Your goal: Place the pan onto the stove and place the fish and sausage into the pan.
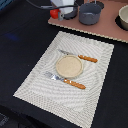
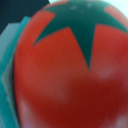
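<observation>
The stove [image 1: 107, 25] is a pinkish-brown board at the back, on the exterior view's right. My gripper [image 1: 59, 12] hovers at the stove's left end, mostly cut off by the frame's top. The red tomato [image 1: 53, 13] sits at its tip. In the wrist view the tomato [image 2: 60, 85] fills the frame, red with a dark green star mark, and hides the fingers. A teal edge [image 2: 11, 70] shows beside it. A dark round shape [image 1: 70, 14], perhaps the pan, lies partly hidden under the gripper. The fish is out of view.
A deep grey pot [image 1: 90, 14] stands on the stove next to the gripper. Another round vessel [image 1: 123, 19] is at the right edge. A striped beige placemat [image 1: 40, 80] holds a tan plate [image 1: 68, 65], a knife [image 1: 81, 57] and a fork [image 1: 67, 81].
</observation>
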Available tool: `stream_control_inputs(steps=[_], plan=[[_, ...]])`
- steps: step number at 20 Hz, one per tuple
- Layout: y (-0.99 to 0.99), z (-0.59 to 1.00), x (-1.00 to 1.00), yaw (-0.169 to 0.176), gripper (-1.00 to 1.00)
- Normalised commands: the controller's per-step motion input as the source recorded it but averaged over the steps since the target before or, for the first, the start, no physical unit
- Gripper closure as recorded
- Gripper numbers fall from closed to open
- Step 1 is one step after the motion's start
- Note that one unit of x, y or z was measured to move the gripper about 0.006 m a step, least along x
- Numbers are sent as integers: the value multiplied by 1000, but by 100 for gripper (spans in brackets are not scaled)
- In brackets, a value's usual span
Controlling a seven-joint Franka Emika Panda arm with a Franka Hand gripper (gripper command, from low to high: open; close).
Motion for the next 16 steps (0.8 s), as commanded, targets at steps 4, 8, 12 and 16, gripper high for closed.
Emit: stream_control_inputs(steps=[4, 8, 12, 16], plan=[[980, 0, 2, 0, 100], [972, 0, 0, 0, 100], [945, -6, 65, -1, 100], [859, -97, 194, -35, 100]])
